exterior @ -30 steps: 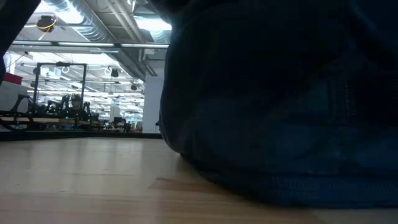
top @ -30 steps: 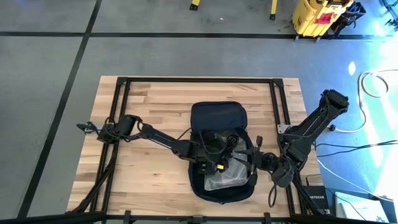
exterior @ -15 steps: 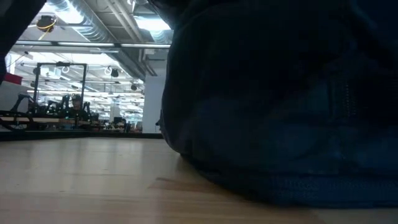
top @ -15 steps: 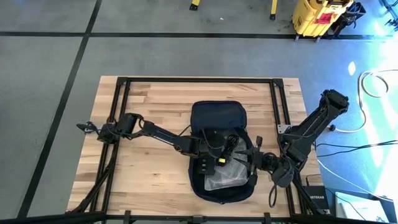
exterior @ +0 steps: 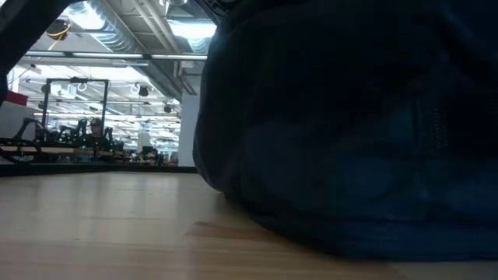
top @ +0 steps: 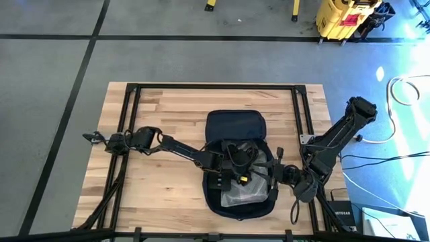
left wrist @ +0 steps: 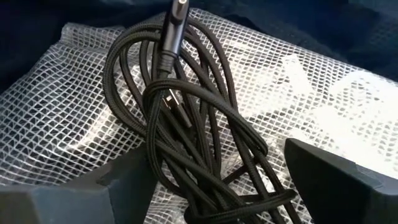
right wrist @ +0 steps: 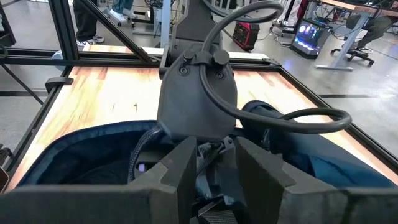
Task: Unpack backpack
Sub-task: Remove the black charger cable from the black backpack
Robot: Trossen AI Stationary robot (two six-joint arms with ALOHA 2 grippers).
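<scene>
The dark navy backpack lies flat on its back on the table, open, with its flap thrown toward the far edge; in the low view the backpack fills the right side. Inside it a coil of black braided cable lies on a clear bag with white mesh. My left gripper reaches into the opening from the left. It is open, and its fingers stand on either side of the coil. My right gripper is shut at the backpack's right rim. My left gripper has the cable's lower loops between its open fingers; whether a finger touches them I cannot tell. My right gripper pinches dark material at the right rim of the backpack's opening between its two fingers, coming from the table's right side. The backpack rests on the table.
Crinkly clear plastic shows in the near half of the opening. A black frame runs round the wooden tabletop. Bare wood lies left of the backpack. A yellow cart stands on the floor beyond the far right corner.
My left gripper has moved down, deeper into the backpack's opening. The backpack's side has bulged slightly in the low view.
</scene>
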